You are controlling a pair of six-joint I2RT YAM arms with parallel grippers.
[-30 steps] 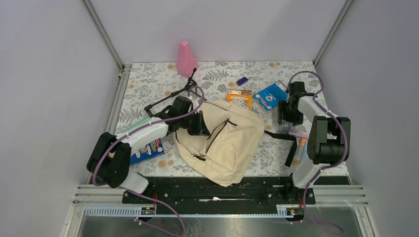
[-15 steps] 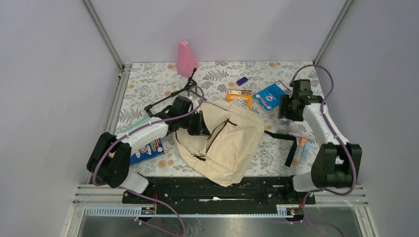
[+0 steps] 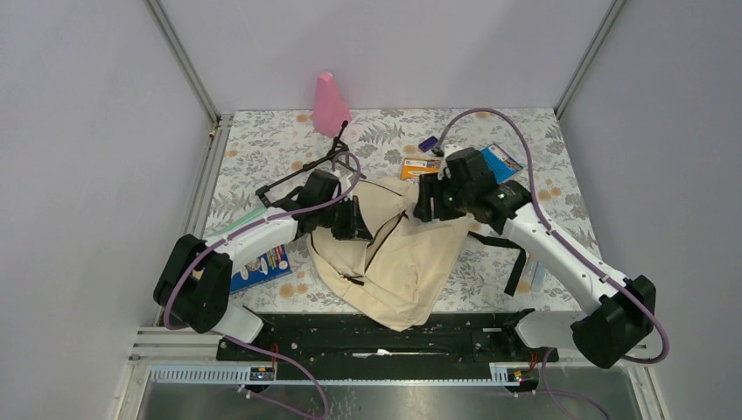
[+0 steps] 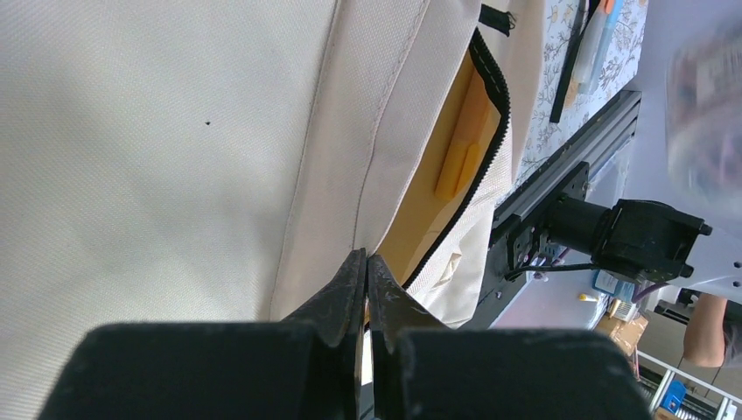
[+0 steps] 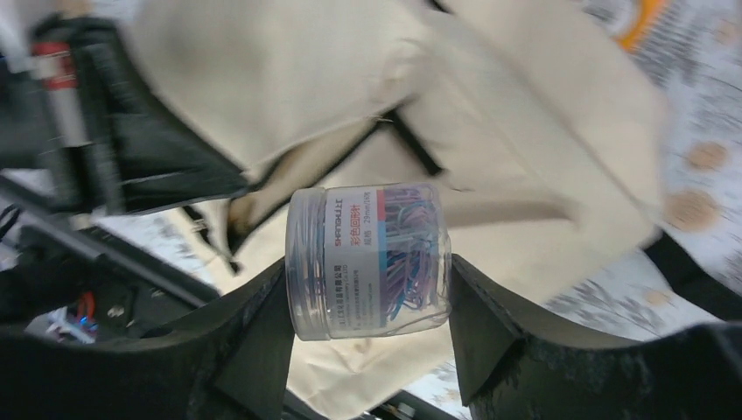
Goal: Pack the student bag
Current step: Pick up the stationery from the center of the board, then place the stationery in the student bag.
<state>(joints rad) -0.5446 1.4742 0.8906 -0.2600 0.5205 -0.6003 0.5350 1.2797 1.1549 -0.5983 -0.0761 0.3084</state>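
The cream-beige student bag [image 3: 398,254] lies in the middle of the table, its black zipper partly open, showing tan lining [image 4: 437,175]. My left gripper [image 3: 360,220] is shut on the bag's fabric at the opening's edge, as the left wrist view [image 4: 366,262] shows. My right gripper [image 3: 429,203] is above the bag's upper right part. It is shut on a clear plastic jar of coloured paper clips [image 5: 367,260], held between both fingers above the bag [image 5: 525,114].
A pink bottle [image 3: 329,103] stands at the back. An orange box [image 3: 418,166], a small purple item [image 3: 428,143] and a blue packet [image 3: 500,159] lie behind the bag. A blue booklet [image 3: 262,267] lies left. Black straps [image 3: 512,254] and pens [image 3: 534,278] lie right.
My right arm has swung left from the table's right side to over the bag, carrying the jar. The left arm and bag have not moved.
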